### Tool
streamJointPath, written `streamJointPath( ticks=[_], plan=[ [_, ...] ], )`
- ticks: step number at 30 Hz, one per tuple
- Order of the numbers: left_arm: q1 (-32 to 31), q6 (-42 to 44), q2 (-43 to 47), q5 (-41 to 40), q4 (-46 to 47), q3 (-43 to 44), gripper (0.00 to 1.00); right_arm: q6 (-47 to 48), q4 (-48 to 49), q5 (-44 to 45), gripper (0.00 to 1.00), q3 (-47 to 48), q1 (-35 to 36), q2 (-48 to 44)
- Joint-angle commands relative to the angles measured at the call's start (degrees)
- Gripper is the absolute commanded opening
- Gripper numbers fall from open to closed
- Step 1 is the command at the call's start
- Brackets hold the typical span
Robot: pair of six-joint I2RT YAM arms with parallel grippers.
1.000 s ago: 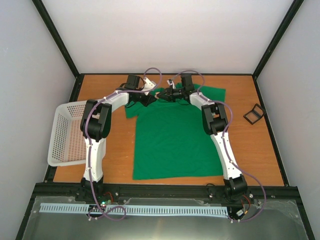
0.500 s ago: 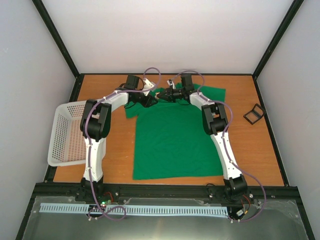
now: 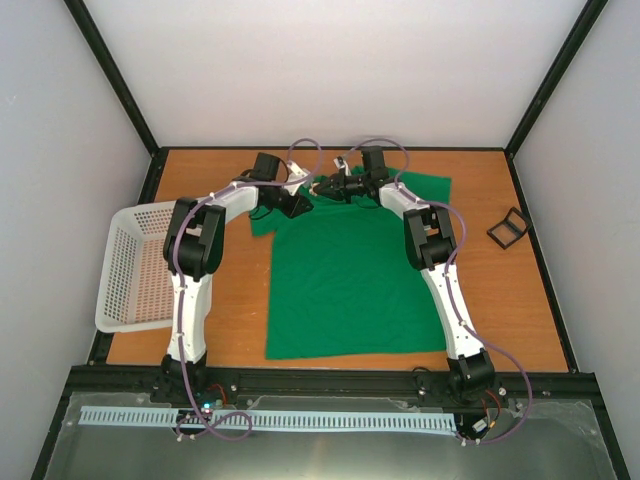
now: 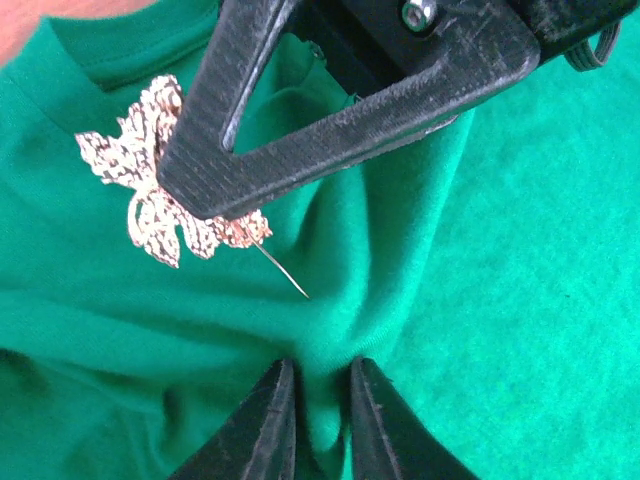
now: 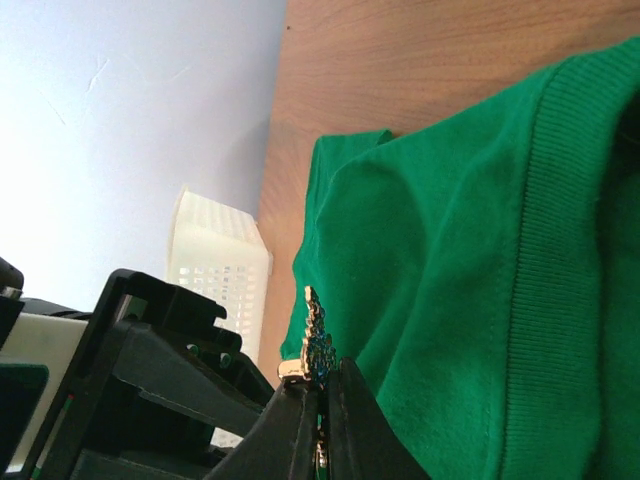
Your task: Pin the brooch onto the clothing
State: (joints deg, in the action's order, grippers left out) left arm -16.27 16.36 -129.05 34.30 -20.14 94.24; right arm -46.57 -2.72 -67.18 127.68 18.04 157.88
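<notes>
Pinching a raised fold of the shirt (image 4: 520, 280) between its two fingertips, the left gripper (image 4: 320, 405) is clenched on the green cloth just below the collar. Right above that fold the right gripper (image 5: 322, 420) is clamped on the brooch (image 4: 150, 215) — a small, pale, leaf-like ornament with a speckled surface. In the left wrist view one of its black fingers (image 4: 320, 150) covers part of the brooch. The brooch lies against the shirt near the neckline. Its thin pin (image 4: 285, 275) is open and slants down toward the pinched fold; the tip is close to the cloth, but whether it pierces the cloth I cannot tell. From the right wrist the brooch stands edge-on at the fingertips, beside the shirt's ribbed neck edge.

From above, both arms reach to the far end of the table (image 3: 500, 300) and meet nose to nose over the collar. The rest of the shirt lies flat, hem toward the bases. A white mesh basket (image 3: 128, 280) sits at the left edge, and a small black frame (image 3: 508, 228) lies well off to the right.
</notes>
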Motion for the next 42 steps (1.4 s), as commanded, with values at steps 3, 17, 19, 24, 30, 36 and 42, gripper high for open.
streamJointPath(
  ticks=[3,17,19,24,30,36,42],
  plan=[
    [0.3,-0.6,-1.1,-1.7,2.6,2.5,0.12,0.7,-2.2,-1.3,0.03,1.3,0.6,-0.3],
    [0.4,0.3,-2.9,-2.7,2.0,3.8,0.19,-2.8,-1.0,-1.3,0.03,1.1,0.8,-0.9],
    [0.4,0.1,-3.0,-2.9,2.5,4.0,0.14,-2.4,-2.0,-1.3,0.02,1.1,0.8,-0.9],
    [0.5,0.3,-3.1,-3.3,2.9,4.9,0.04,-0.5,-5.5,-1.3,0.03,1.1,0.9,-1.0],
    [0.8,-0.7,-2.4,-1.1,4.6,5.4,0.01,1.2,-8.0,-0.8,0.03,1.1,1.3,-1.1],
    [0.9,-0.7,-1.4,2.0,3.9,5.1,0.01,2.7,-7.1,0.2,0.03,0.9,1.3,-1.3],
    [1.5,-2.4,-0.1,2.7,4.0,2.8,0.01,3.7,-6.0,1.4,0.03,1.0,1.0,-1.1]
  ],
)
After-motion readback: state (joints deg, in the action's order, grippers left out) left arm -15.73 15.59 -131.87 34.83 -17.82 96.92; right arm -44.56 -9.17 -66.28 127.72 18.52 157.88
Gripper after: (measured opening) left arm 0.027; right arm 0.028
